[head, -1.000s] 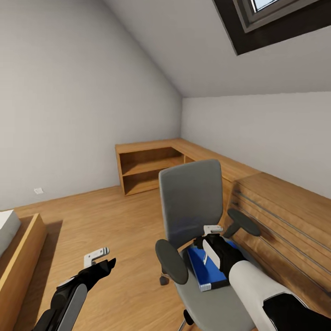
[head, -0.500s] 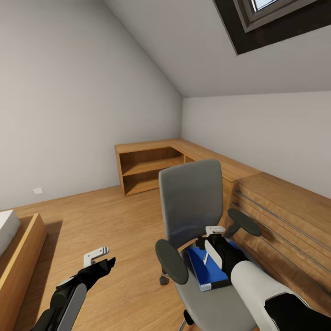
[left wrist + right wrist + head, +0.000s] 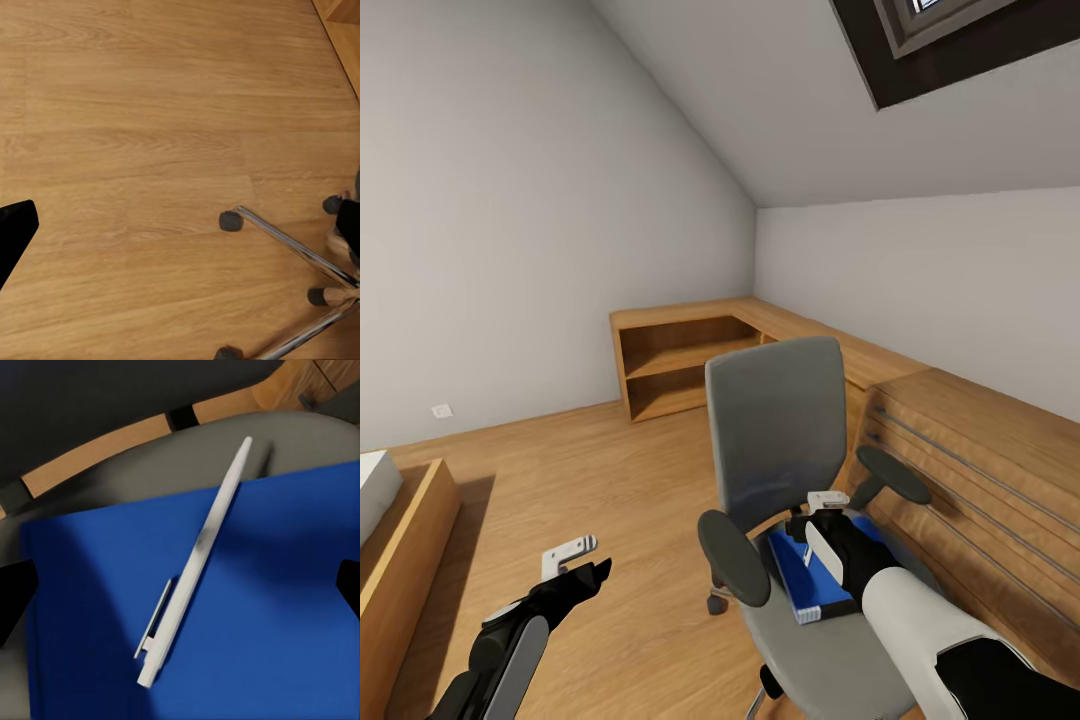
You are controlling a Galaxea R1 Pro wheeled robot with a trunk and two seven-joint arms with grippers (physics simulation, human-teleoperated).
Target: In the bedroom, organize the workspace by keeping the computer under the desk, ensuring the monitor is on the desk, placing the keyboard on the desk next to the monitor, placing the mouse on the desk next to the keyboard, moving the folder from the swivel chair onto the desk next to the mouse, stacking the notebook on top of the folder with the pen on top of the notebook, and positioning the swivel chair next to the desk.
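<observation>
Blue folder (image 3: pixel 810 578) lies on the chair (image 3: pixel 780 450) seat under the right hand (image 3: pixel 822 512); left hand (image 3: pixel 572 558) hangs open and empty over the floor (image 3: pixel 610 480). Right wrist view: pen (image 3: pixel 196 556) on the folder, fingers spread wide, holding nothing.

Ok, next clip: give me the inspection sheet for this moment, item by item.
Surface: swivel chair seat, grey, beside the low wood cabinet; no desk seen.
Job's things: blue folder flat on the seat; pen lying on the folder, its tip past the folder's edge.
Clutter: nothing seen.
Grippers: right gripper above the folder and pen, open, holding nothing; left gripper over bare floor, open, holding nothing.
Cables: nothing seen.
Surroundings: wood floor, chrome chair base on castors, open shelf unit, bed corner, sloped ceiling with skylight.
</observation>
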